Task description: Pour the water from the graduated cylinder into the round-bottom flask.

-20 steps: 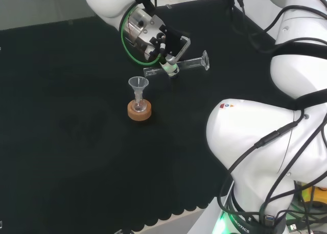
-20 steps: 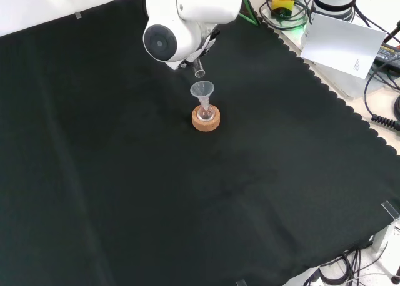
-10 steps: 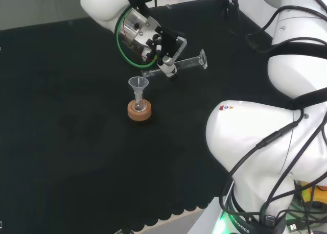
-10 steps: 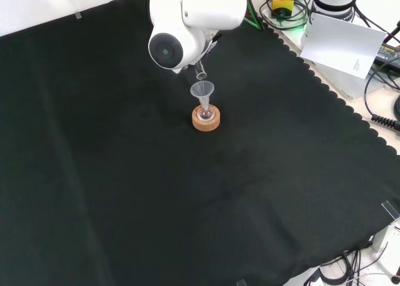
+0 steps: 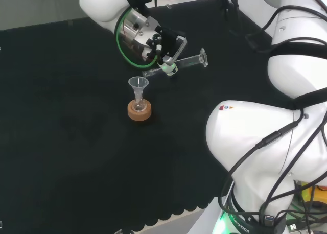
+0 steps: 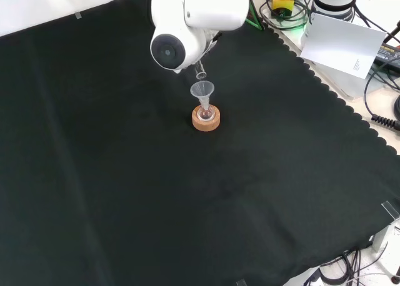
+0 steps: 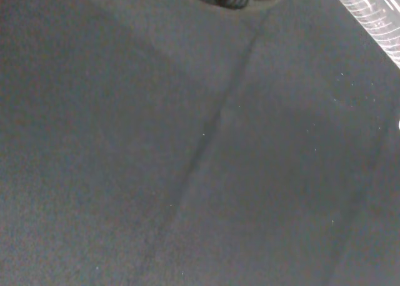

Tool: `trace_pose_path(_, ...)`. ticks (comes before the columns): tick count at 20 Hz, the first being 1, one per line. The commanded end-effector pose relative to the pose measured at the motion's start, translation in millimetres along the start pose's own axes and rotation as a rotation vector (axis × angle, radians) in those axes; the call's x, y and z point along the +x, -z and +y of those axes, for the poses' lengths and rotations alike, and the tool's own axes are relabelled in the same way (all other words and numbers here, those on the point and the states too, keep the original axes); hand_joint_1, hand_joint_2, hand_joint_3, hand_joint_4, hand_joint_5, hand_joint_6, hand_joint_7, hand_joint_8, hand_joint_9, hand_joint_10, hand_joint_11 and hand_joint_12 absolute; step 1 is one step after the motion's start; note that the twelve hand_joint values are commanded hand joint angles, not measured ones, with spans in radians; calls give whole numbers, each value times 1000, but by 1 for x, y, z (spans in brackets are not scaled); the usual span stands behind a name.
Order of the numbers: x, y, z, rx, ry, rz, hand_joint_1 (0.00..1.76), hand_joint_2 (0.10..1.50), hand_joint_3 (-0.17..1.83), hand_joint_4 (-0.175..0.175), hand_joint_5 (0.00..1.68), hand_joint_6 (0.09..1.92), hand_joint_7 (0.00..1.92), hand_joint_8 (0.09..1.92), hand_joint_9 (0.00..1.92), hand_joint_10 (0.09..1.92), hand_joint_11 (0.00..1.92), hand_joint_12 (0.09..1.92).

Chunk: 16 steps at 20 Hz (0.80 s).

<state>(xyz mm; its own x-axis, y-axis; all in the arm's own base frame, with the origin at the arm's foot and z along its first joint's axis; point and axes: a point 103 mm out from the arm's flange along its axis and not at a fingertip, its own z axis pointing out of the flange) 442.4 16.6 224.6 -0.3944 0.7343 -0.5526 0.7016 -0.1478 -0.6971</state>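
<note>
1. The hand (image 5: pixel 166 47) sits above the desk (image 5: pixel 61 142) in the head view, at the end of the white arm (image 5: pixel 110 1) that reaches in from the top.
2. The hand's fingers are curled round the graduated cylinder (image 5: pixel 186 63); it is clamped on the cylinder near the middle of the tube.
3. The cylinder lies close to level, held off the cloth. Its flat foot points to the right in the head view, and its open end points left and slightly down, just beyond the hand.
4. The open end is above and just to the right of the funnel (image 5: pixel 138 84) in the head view, near it but not touching.
5. The funnel stands upright in the neck of the flask (image 5: pixel 138 106), which sits on a cork ring (image 5: pixel 139 112) on the cloth.
6. In the front view the arm's link with its round grey cap (image 6: pixel 166 49) stands before the hand. The cylinder's mouth (image 6: pixel 200 74) shows below it, just above the funnel (image 6: pixel 202 90), with the flask and cork ring (image 6: pixel 205 119) beneath.
7. Whether water is in the cylinder or running from it cannot be told.
8. In the wrist view a marked stretch of the clear tube (image 7: pixel 369 17) crosses one corner, over the black cloth (image 7: pixel 156 173).
</note>
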Motion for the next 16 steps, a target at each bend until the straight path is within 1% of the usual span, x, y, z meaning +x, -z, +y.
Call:
trace_pose_path(1,10,6,0,-12,-4,-30,1395,1018,0,-95,1088,864,1144,761,1261,537,1136,772)
trace_pose_path(4,16,11,0,-38,14,6,1395,1018,0,-95,1088,864,1144,761,1260,538,1136,772)
trace_pose_path(8,8,6,0,-96,42,71,1395,1018,0,-95,1088,864,1144,761,1260,540,1136,772)
trace_pose_path(10,7,4,0,-111,39,82,1395,1018,0,-95,1088,864,1144,761,1259,540,1136,772)
trace_pose_path(11,6,4,0,-121,40,98,1395,1018,0,-95,1088,864,1144,761,1259,540,1137,772)
trace_pose_path(12,8,6,0,-139,44,125,1395,1018,0,-95,1088,864,1143,761,1259,540,1137,772)
trace_pose_path(16,0,-2,2,-234,76,272,1395,1018,0,-95,1089,865,1143,762,1258,541,1137,772)
